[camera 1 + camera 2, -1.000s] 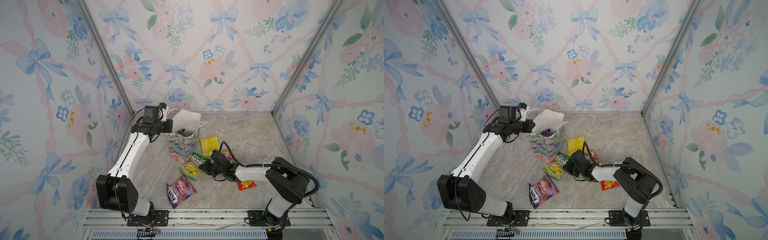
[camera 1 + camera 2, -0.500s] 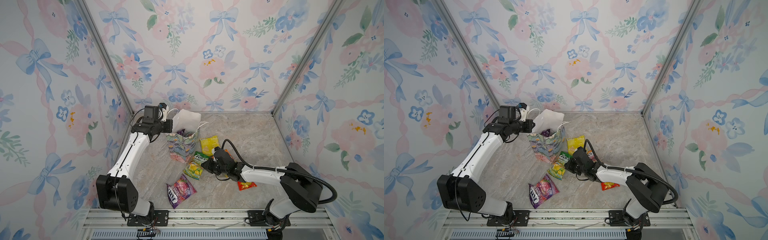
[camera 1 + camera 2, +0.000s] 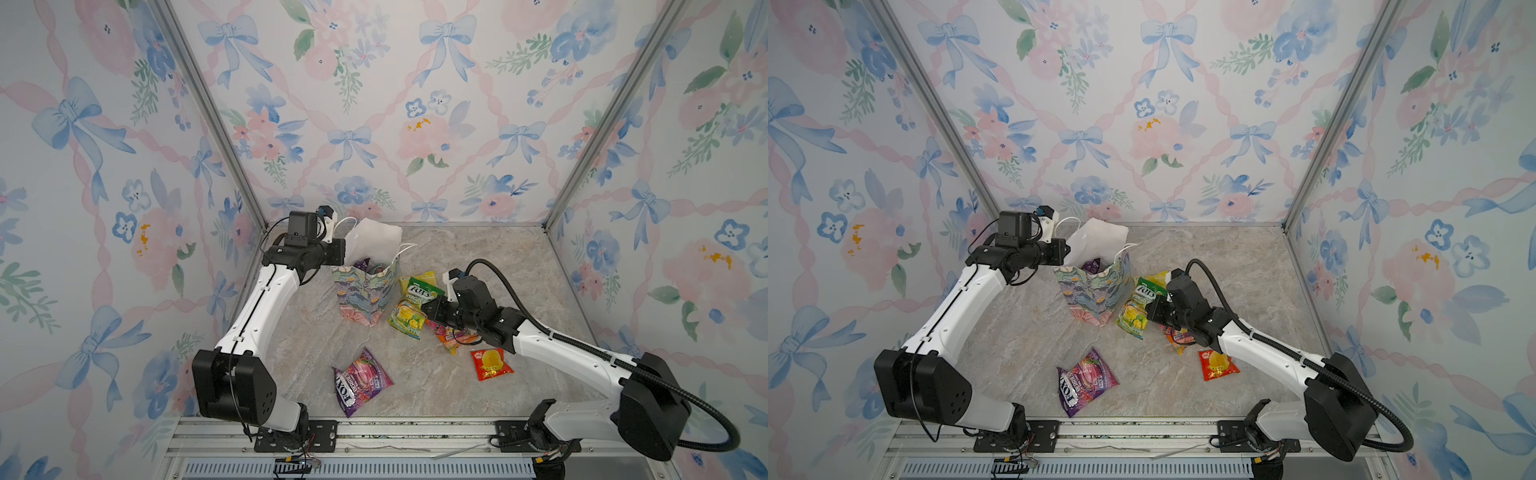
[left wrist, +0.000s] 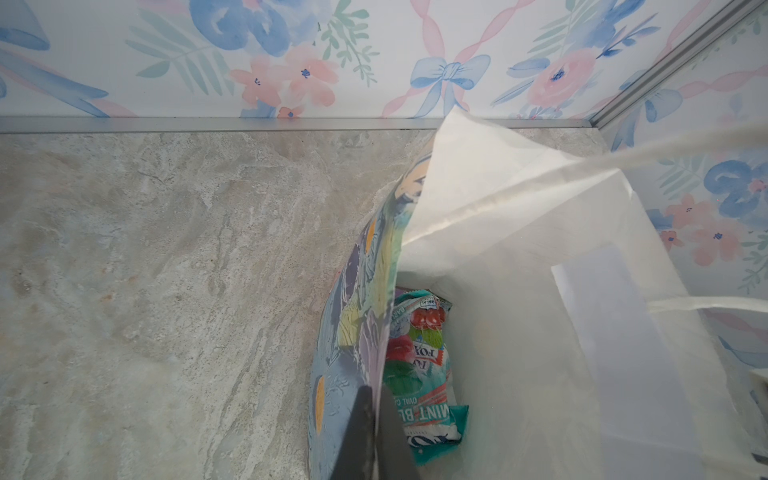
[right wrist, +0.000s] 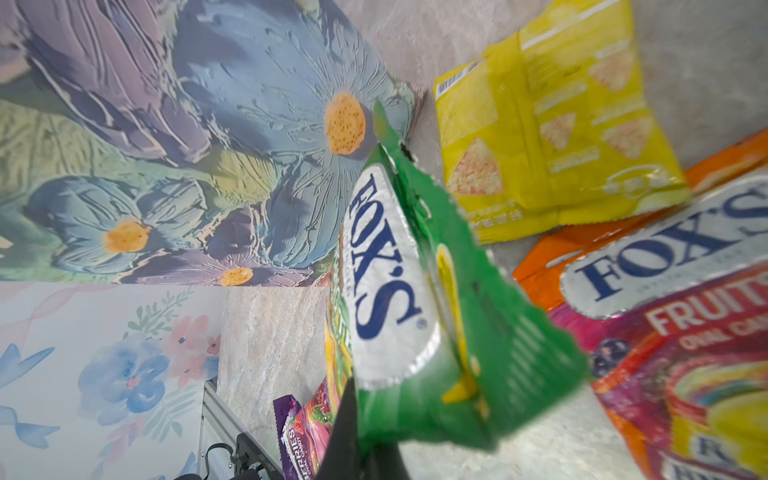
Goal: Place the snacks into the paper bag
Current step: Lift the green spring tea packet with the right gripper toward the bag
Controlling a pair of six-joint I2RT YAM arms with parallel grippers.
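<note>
The flowered paper bag (image 3: 365, 297) (image 3: 1096, 295) stands upright at the back left. My left gripper (image 3: 341, 252) (image 4: 376, 401) is shut on the bag's wall (image 4: 357, 316) at the rim. A teal mint packet (image 4: 419, 374) lies inside, and a purple one (image 3: 362, 264) pokes out. My right gripper (image 3: 428, 309) (image 3: 1152, 311) (image 5: 357, 399) is shut on a green-yellow FOX'S packet (image 3: 409, 316) (image 5: 395, 270), which hangs above the table just right of the bag. On the table lie a yellow packet (image 3: 419, 276) (image 5: 552, 124), an orange FOX'S packet (image 3: 451, 337) (image 5: 665, 257), a red-yellow one (image 3: 492, 365) and a purple FOX'S packet (image 3: 361, 380) (image 5: 303, 428).
Flower-papered walls close in the marble table (image 3: 478, 266) on three sides. A metal rail (image 3: 415, 432) with both arm bases runs along the front edge. The right arm's black cable (image 3: 511, 286) arches over the table's right half.
My right gripper has lifted the green-yellow packet off the table and carried it back and to the right, beside the bag. The left arm and the bag have stayed still.
</note>
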